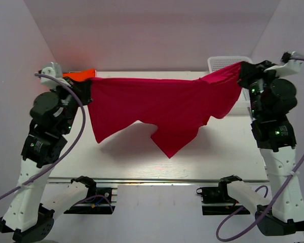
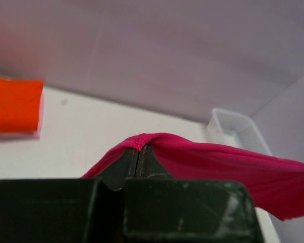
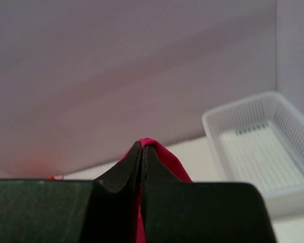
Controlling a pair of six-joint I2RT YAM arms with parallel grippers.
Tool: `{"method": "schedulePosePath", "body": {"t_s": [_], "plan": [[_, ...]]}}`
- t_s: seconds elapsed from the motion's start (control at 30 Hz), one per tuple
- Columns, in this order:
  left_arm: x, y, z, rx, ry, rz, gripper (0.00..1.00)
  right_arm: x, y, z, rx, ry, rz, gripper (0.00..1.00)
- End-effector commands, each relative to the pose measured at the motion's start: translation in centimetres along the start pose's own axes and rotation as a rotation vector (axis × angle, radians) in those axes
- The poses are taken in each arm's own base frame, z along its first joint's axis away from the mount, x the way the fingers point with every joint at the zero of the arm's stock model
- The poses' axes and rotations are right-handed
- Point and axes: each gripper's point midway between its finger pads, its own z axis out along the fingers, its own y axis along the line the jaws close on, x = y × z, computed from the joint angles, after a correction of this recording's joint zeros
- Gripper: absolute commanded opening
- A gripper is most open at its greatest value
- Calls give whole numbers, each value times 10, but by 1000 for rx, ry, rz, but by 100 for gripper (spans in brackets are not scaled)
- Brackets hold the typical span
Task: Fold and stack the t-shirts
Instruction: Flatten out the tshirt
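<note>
So, pink t-shirt (image 1: 162,104): stretched mid-air above the desk (image 1: 228,152)
Left gripper (image 2: 138,152): pinching its edge
Right gripper (image 3: 142,149): same, other edge
Orange t-shirt (image 2: 12,105): folded, back-left

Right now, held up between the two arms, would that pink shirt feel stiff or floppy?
Floppy, most likely: the pink shirt sags between the left hand and the right hand, its lower edge hanging in uneven points. Probably light too, since a small pinch of cloth at each hand carries it all.
</note>
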Motion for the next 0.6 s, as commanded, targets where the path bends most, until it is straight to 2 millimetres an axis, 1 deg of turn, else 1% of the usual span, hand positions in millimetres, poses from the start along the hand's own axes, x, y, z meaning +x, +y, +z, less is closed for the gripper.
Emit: {"method": "schedulePosePath", "body": {"t_s": [0.0, 0.03, 0.1, 0.13, 0.17, 0.2, 0.23, 0.27, 0.3, 0.33, 0.37, 0.4, 0.43, 0.47, 0.5, 0.53, 0.57], "plan": [[-49, -22, -18, 103, -113, 54, 0, -85, 18, -25, -44, -196, -49, 0], [-61, -28, -27, 134, -132, 56, 0, -94, 21, -31, -57, -212, -61, 0], [-72, -32, -34, 156, -150, 69, 0, -128, 33, -54, -108, -283, -73, 0], [-81, -37, -41, 181, -165, 79, 0, -135, 35, -59, -113, -298, -76, 0], [-86, -39, -45, 195, -176, 88, 0, -161, 41, -76, -140, -356, -70, 0], [-99, -42, -57, 217, -211, 78, 0, -168, 42, -83, -146, -373, -87, 0], [-107, -45, -67, 241, -233, 87, 0, -175, 44, -88, -152, -385, -101, 0], [-111, -47, -70, 253, -244, 97, 0, -195, 50, -105, -185, -438, -102, 0], [-121, -49, -84, 274, -270, 91, 0, -202, 52, -113, -193, -459, -118, 0], [-127, -50, -87, 277, -285, 100, 0, -207, 53, -118, -204, -473, -134, 0], [-131, -50, -97, 293, -299, 97, 0, -216, 57, -128, -223, -501, -156, 0], [-142, -52, -111, 315, -331, 90, 0, -228, 59, -144, -242, -538, -156, 0], [-143, -52, -114, 313, -333, 99, 0, -237, 60, -153, -248, -567, -173, 0], [-148, -54, -124, 338, -351, 97, 0, -244, 61, -162, -257, -592, -171, 0], [-154, -56, -137, 364, -367, 96, 0, -257, 61, -180, -267, -640, -162, 0], [-157, -56, -140, 367, -378, 109, 0, -260, 61, -184, -267, -653, -171, 0], [-158, -56, -146, 379, -387, 108, 0, -266, 61, -194, -274, -681, -170, 0]]}}
